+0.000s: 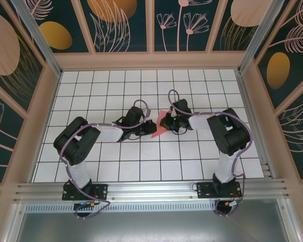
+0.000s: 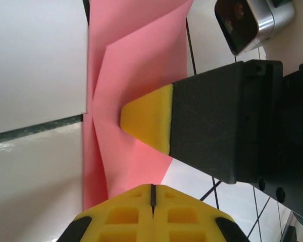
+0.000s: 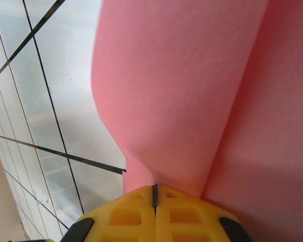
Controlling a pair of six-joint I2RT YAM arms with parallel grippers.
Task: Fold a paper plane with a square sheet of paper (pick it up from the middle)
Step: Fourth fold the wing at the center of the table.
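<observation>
Here, the pink sheet of paper (image 1: 159, 129) is over the middle of the white gridded table (image 1: 91, 166), already partly folded, with creases running to one point. The right gripper (image 3: 154, 194) has its yellow fingers pressed together and pinches the paper there, probably to keep the fold from springing open. The left gripper (image 2: 152, 194), also over the table's middle, is pressed together at the sheet's near edge. Whether it really clamps the paper, I cannot tell. I judge it is steadying or flattening the crease. No brand, label or writing can be read anywhere.
</observation>
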